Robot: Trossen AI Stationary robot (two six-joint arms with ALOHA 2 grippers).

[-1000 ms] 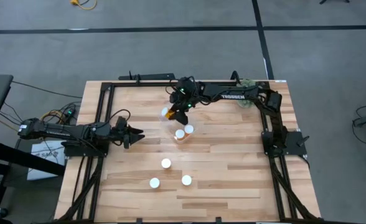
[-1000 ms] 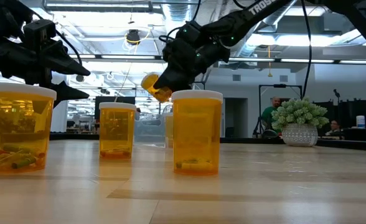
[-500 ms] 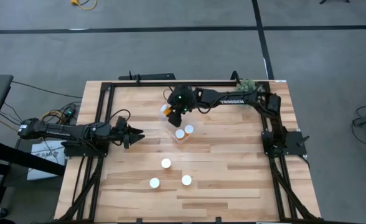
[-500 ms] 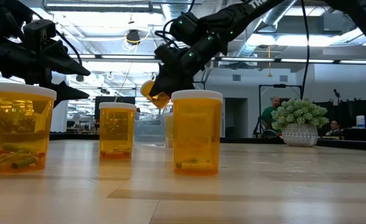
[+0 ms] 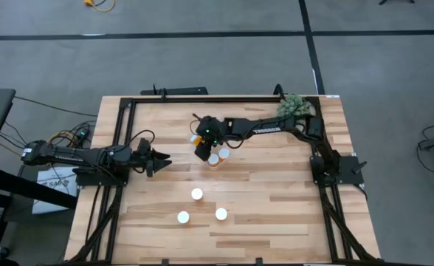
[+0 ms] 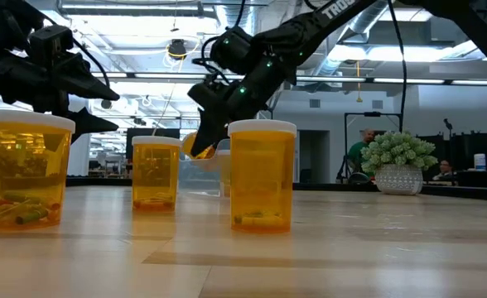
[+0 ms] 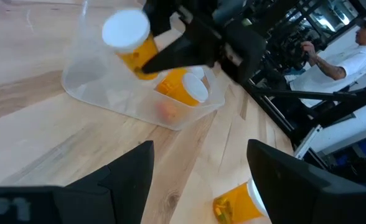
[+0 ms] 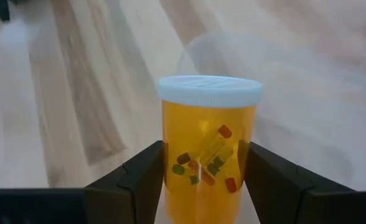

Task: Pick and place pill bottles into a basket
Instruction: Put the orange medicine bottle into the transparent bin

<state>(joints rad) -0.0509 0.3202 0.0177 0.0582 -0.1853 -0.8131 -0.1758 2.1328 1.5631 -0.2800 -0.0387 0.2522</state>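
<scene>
Here the right pincer (image 8: 203, 186) clamps a pill bottle (image 8: 208, 140) above the basket (image 7: 108, 93).

An open-plan lab: ceiling strip lights (image 6: 127, 10), framed wooden workbench (image 5: 261, 185).

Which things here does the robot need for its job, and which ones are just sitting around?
For the job:
- held pill bottle, in the right gripper
- two bottles in the basket
- three bottles standing on the table
- left gripper, open and waiting at the left edge

Just sitting around:
- green plant ball in its pot
- cables beside the table
</scene>
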